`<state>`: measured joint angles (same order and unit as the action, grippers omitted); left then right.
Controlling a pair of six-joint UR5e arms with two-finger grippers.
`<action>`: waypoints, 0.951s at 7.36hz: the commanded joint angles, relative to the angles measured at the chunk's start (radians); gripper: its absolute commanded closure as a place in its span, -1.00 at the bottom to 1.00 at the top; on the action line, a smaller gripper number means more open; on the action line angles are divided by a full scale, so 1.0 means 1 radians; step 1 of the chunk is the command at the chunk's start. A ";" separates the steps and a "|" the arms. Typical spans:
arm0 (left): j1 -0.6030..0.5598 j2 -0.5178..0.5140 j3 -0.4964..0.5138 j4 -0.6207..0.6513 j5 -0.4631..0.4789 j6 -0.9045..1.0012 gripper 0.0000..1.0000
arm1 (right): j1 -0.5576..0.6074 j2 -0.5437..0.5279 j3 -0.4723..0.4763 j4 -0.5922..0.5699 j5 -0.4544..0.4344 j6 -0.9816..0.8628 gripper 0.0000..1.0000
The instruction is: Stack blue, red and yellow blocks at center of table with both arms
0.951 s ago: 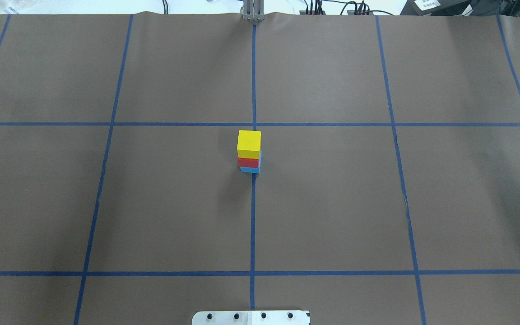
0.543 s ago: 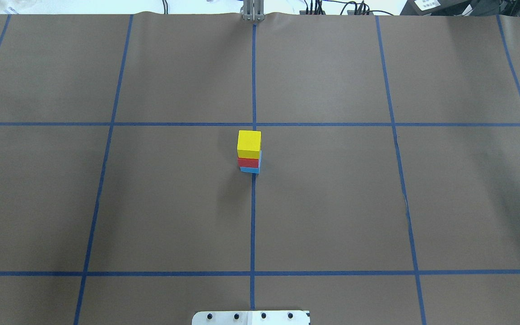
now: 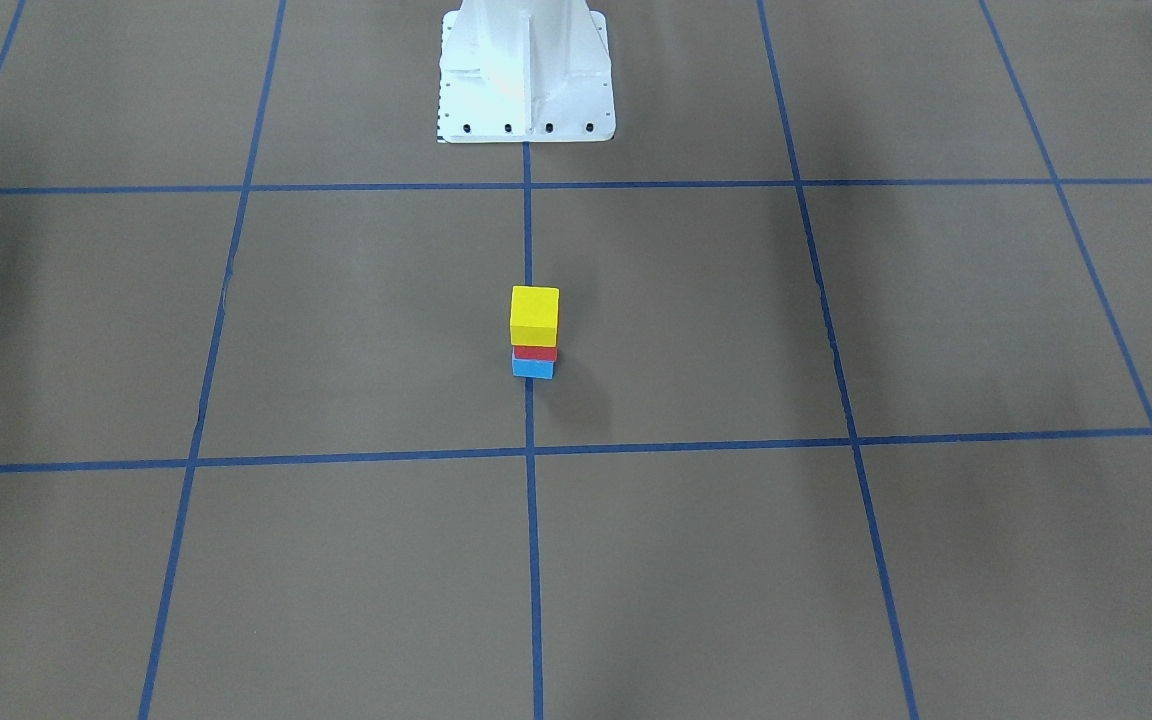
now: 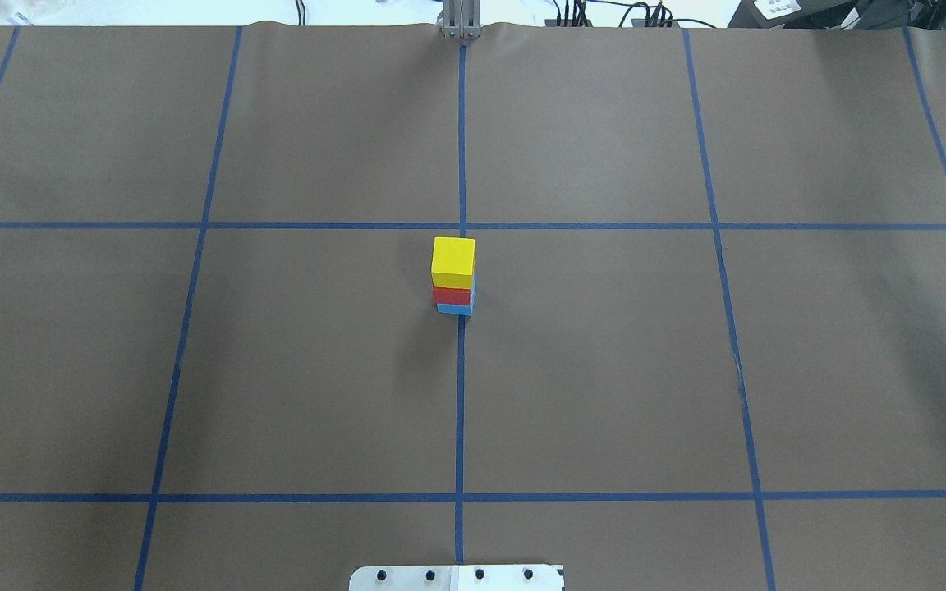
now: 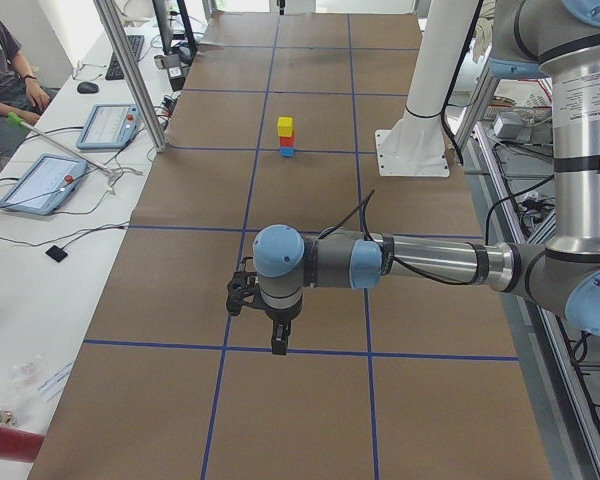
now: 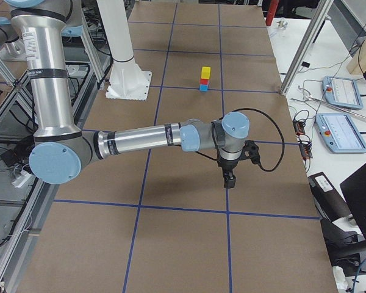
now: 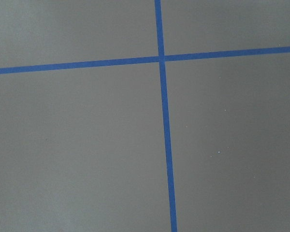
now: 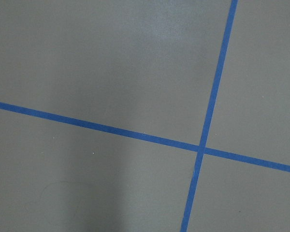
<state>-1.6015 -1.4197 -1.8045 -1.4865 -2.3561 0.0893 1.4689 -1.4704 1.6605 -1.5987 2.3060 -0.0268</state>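
Note:
A yellow block (image 4: 453, 259) sits on a red block (image 4: 452, 295), which sits on a blue block (image 4: 454, 309), in one upright stack at the table's centre. The stack also shows in the front view (image 3: 534, 312) and small in both side views (image 5: 285, 126) (image 6: 205, 72). My left gripper (image 5: 278, 345) hangs over bare paper far from the stack, and I cannot tell whether it is open or shut. My right gripper (image 6: 229, 181) also hangs far from the stack, and I cannot tell its state either. Both wrist views show only paper and tape.
Brown paper with blue tape grid lines (image 4: 461, 394) covers the table. The white robot pedestal (image 3: 524, 70) stands at the robot's edge. Tablets (image 5: 40, 182) (image 6: 339, 91), cables and metal posts (image 5: 130, 75) lie on the operators' side, where a seated person (image 5: 0, 70) shows.
A dark bit of the right arm at the overhead view's right edge has slid out of view. The stack has not moved.

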 commanded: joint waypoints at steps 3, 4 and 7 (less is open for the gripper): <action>0.000 0.002 0.005 0.003 0.001 -0.003 -1.00 | 0.008 -0.008 0.004 -0.001 0.000 -0.002 -1.00; 0.000 0.028 0.005 -0.003 -0.002 0.000 -1.00 | 0.007 -0.010 0.004 -0.001 -0.002 -0.002 -1.00; -0.002 0.039 0.007 -0.005 -0.003 0.001 -1.00 | 0.010 -0.014 0.005 -0.001 -0.002 -0.002 -1.00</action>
<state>-1.6021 -1.3841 -1.8000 -1.4906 -2.3589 0.0905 1.4771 -1.4812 1.6653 -1.5999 2.3048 -0.0291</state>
